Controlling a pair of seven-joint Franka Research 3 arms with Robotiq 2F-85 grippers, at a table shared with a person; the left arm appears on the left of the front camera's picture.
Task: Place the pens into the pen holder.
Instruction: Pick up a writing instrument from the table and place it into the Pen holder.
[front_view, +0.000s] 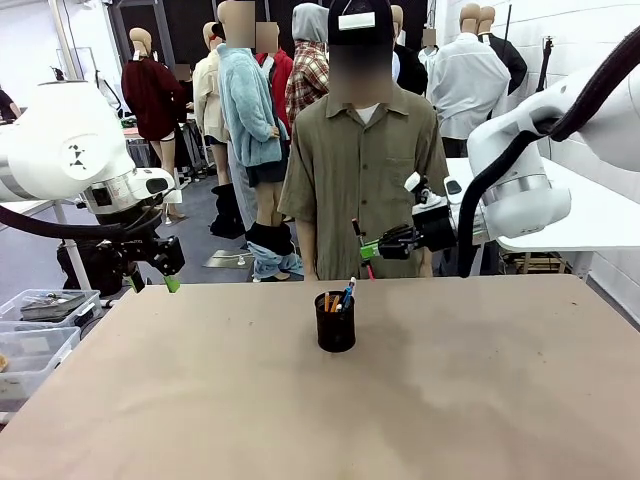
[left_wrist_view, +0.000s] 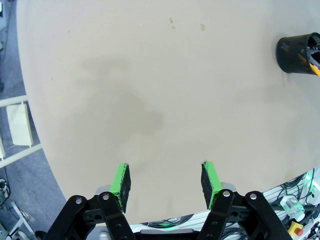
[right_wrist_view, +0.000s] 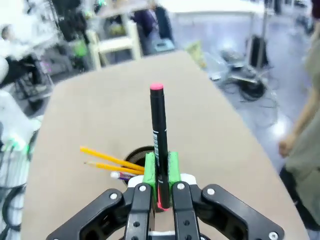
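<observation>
Above the far side of the table (front_view: 480, 400), the right gripper (right_wrist_view: 161, 172) pinches a slim black pen with a red tip (right_wrist_view: 158, 135), upright, higher than the small black mesh pen holder (front_view: 335, 322), which stands mid-table holding other pens (front_view: 340, 298). At the left edge, the left gripper (left_wrist_view: 165, 183) hangs with fingers spread.

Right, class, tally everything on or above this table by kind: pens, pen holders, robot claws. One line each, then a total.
Pens: 5, with 4 pens in the cup and 1 black pen gripped by the right claw
Pen holder: 1
Claws: 2, counting the open left claw
Total: 8
</observation>
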